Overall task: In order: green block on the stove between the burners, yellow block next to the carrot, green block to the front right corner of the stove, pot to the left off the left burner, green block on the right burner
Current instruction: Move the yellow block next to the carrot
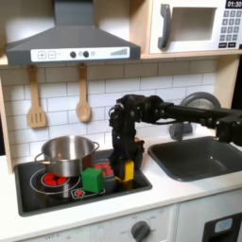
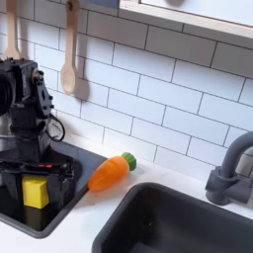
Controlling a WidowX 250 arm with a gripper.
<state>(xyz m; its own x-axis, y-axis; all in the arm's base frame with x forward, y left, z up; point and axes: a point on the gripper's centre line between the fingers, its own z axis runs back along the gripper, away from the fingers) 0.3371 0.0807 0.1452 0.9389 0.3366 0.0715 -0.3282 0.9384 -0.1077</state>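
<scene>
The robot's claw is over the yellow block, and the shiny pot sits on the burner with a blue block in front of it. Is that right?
Not quite. The block in front of the pot is green, not blue: the first exterior view shows the green block on the stove. The rest holds: the claw is over the yellow block, and the pot sits on the burner.

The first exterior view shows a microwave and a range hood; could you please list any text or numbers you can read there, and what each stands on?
Only the microwave display can be quoted with certainty.
Microwave display: pale digits at its top right corner, reading 01:30.
Microwave keypad: rows of buttons, labels too small to read.
Range hood panel: marks beside its knobs, too small to read.
Stove: small red control marks, not legible.
</scene>
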